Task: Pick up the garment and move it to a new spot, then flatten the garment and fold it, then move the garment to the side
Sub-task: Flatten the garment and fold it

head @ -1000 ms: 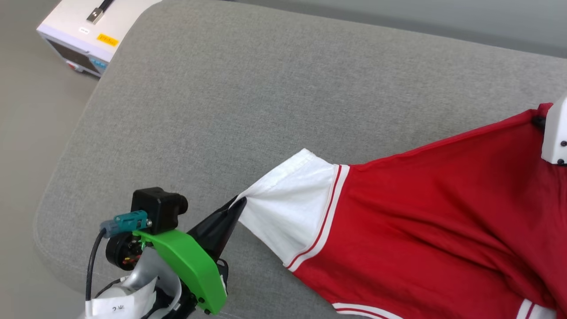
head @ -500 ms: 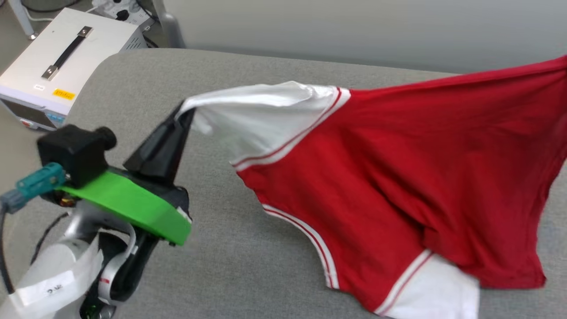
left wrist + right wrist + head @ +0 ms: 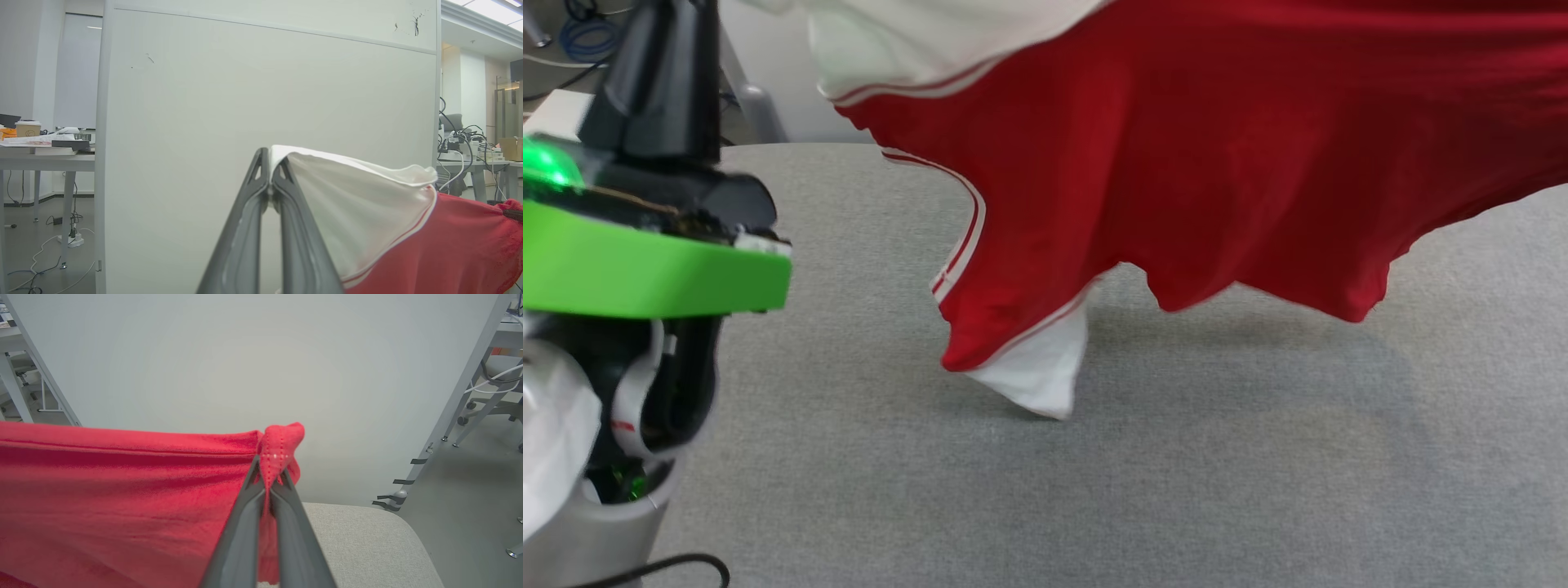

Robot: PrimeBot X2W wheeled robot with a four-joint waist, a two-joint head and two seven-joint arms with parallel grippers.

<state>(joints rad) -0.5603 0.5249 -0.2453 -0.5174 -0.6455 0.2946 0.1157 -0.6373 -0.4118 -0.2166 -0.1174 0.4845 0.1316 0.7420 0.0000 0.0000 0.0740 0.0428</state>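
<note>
The garment (image 3: 1217,147), a red T-shirt with white sleeves and striped trim, hangs stretched in the air above the grey padded surface (image 3: 1094,490). My left gripper (image 3: 269,154) is shut on the edge of one white sleeve (image 3: 359,204), its dark fingers (image 3: 658,82) pointing up at the head view's left. My right gripper (image 3: 267,467) is shut on a bunched red corner of the garment (image 3: 122,498). The other white sleeve (image 3: 1033,376) dangles lowest, close to the surface; whether it touches I cannot tell. The lettering is hidden.
A pale partition wall (image 3: 265,90) stands just behind the padded surface. A desk with a paper cup (image 3: 27,128) is off to the left, with cables on the floor (image 3: 53,253). Office chairs (image 3: 498,379) stand to the right, beyond the surface's rounded corner (image 3: 400,526).
Both grippers have risen, lifting the garment from lying on the surface to hanging in the air. The head camera has tilted up with them.
</note>
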